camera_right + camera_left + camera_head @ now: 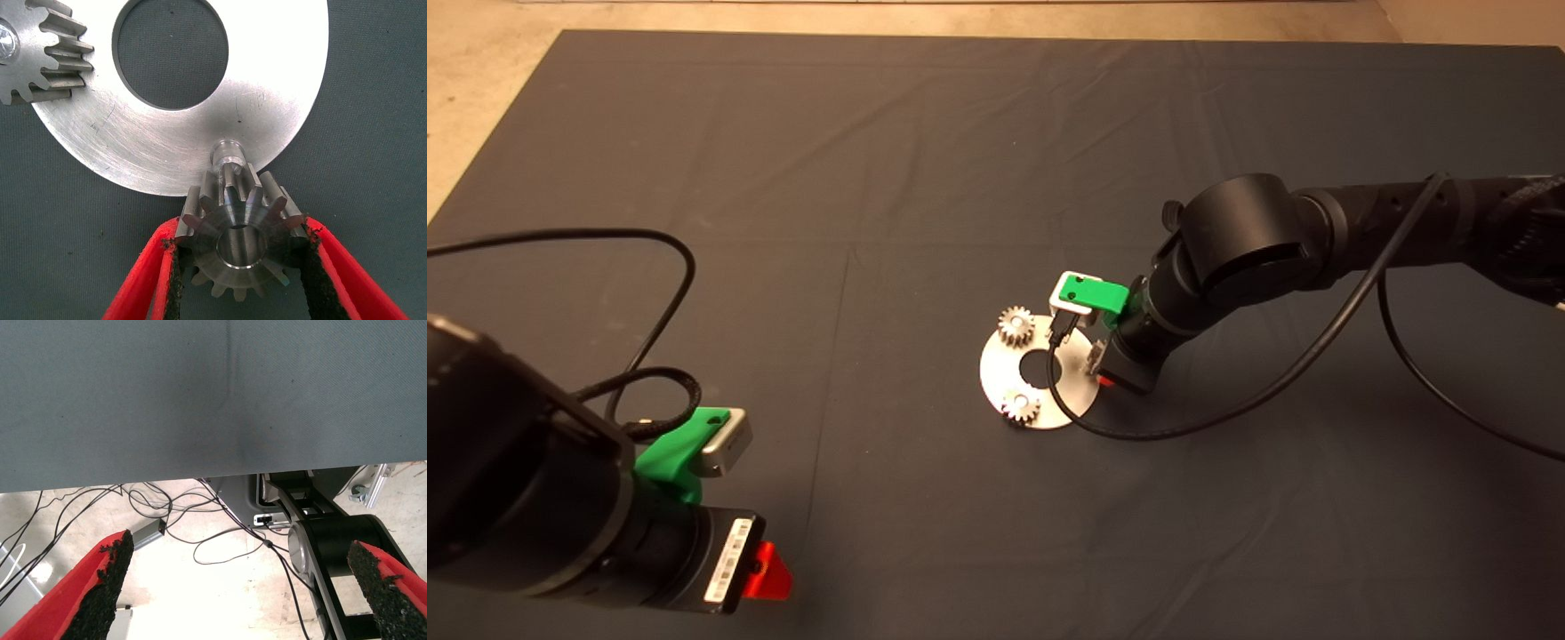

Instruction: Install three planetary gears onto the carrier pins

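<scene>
Over the silver disc's (267, 87) right edge, the right gripper (243, 257) clamped the third gear (240, 243), whose bore sat off the last carrier pin (227, 152) and risked jamming.

The silver disc (1039, 402) has bare mat (925, 178) all around except one side — there the right gripper (241, 267), clamped on a gear (237, 247), crowds the free pin (227, 152). Two mounted gears (1016, 326) (1021, 406) occupy the disc's left side; the left gripper (240, 587) waits well clear.
</scene>
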You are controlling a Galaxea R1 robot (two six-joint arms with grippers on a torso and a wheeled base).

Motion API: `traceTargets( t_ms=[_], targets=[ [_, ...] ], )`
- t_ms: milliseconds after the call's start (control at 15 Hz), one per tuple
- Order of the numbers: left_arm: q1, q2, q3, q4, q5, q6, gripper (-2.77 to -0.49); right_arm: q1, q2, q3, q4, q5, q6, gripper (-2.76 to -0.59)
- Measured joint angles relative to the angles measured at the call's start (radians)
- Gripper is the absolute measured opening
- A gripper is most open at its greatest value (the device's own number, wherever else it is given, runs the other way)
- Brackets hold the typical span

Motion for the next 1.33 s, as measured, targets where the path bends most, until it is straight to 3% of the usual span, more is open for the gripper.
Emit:
traceTargets(
  t_ms=[200, 467, 600, 867, 1333],
  targets=[
    [0.000, 0.000, 0.000, 0.000, 0.000, 0.000, -0.95, 0.000, -0.007, 0.000, 0.000, 0.025, 0.033, -2.31],
    [0.000, 0.000, 0.000, 0.000, 0.000, 0.000, -0.95, 0.002, -0.011, 0.000, 0.000, 0.039, 0.040, -2.31],
    [0.000, 0.000, 0.000, 0.000, 0.000, 0.000, -0.95, 0.003, -0.010, 0.000, 0.000, 0.051, 0.041, -2.31],
    [0.011, 0.000, 0.000, 0.000, 0.000, 0.000, -0.95, 0.039, -0.010, 0.000, -0.001, 0.053, 0.044, -2.31],
    [0.014, 0.000, 0.000, 0.000, 0.000, 0.000, -0.95, 0.033, 0.018, -0.008, -0.001, 0.057, 0.044, -2.31]
  ],
)
